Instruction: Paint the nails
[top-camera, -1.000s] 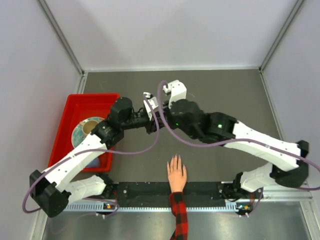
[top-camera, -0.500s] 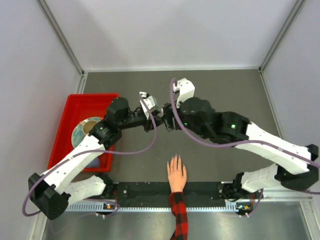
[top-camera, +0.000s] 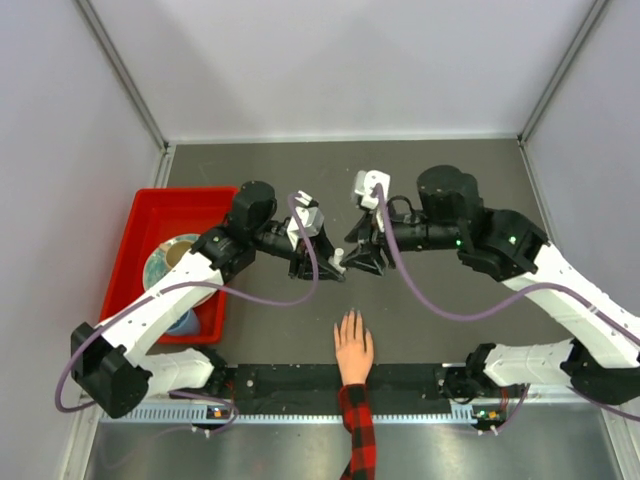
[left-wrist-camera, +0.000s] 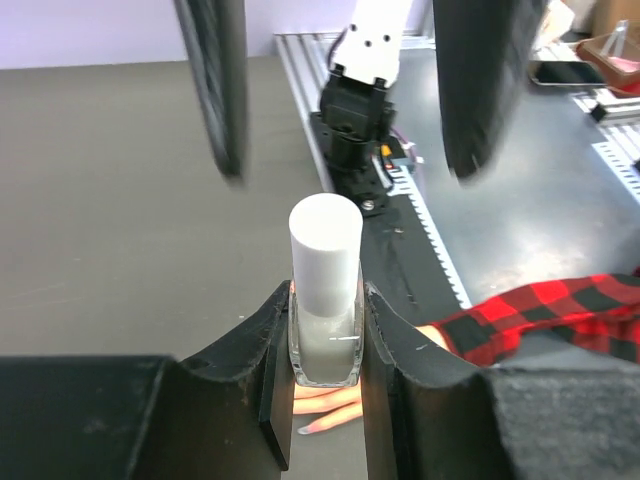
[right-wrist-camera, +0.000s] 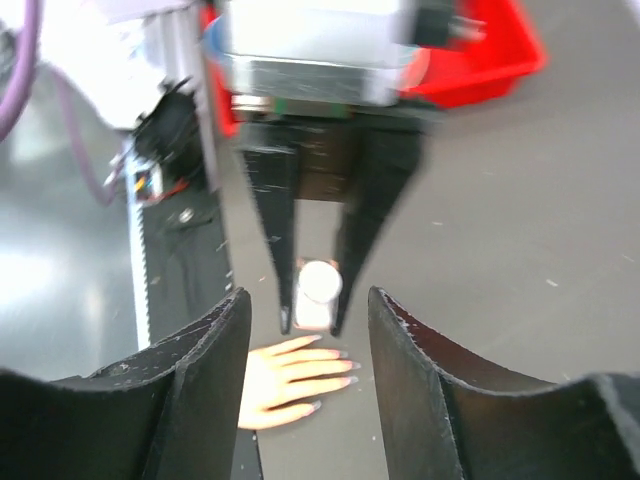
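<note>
A light-skinned hand (top-camera: 352, 346) with a red-and-black plaid sleeve (top-camera: 358, 432) lies flat on the grey table, and its pale nails (top-camera: 350, 316) point away from the arm bases. My left gripper (top-camera: 325, 262) is shut on a small clear glass bottle (top-camera: 338, 266) with a white cap and holds it above and just beyond the fingertips. In the left wrist view the bottle (left-wrist-camera: 325, 300) stands upright between my fingers, over the hand's fingers (left-wrist-camera: 325, 408). My right gripper (top-camera: 358, 258) is open and empty and faces the bottle's cap. In the right wrist view the bottle (right-wrist-camera: 318, 290) hangs above the nails (right-wrist-camera: 350, 367).
A red tray (top-camera: 140, 230) holding a round dish (top-camera: 175, 258) stands at the left. A black rail (top-camera: 300, 385) runs along the near edge, under the wrist. Grey walls close the sides and the back.
The right gripper has turned and opened and now faces the bottle head-on. Both grippers have risen a little. The hand has not moved.
</note>
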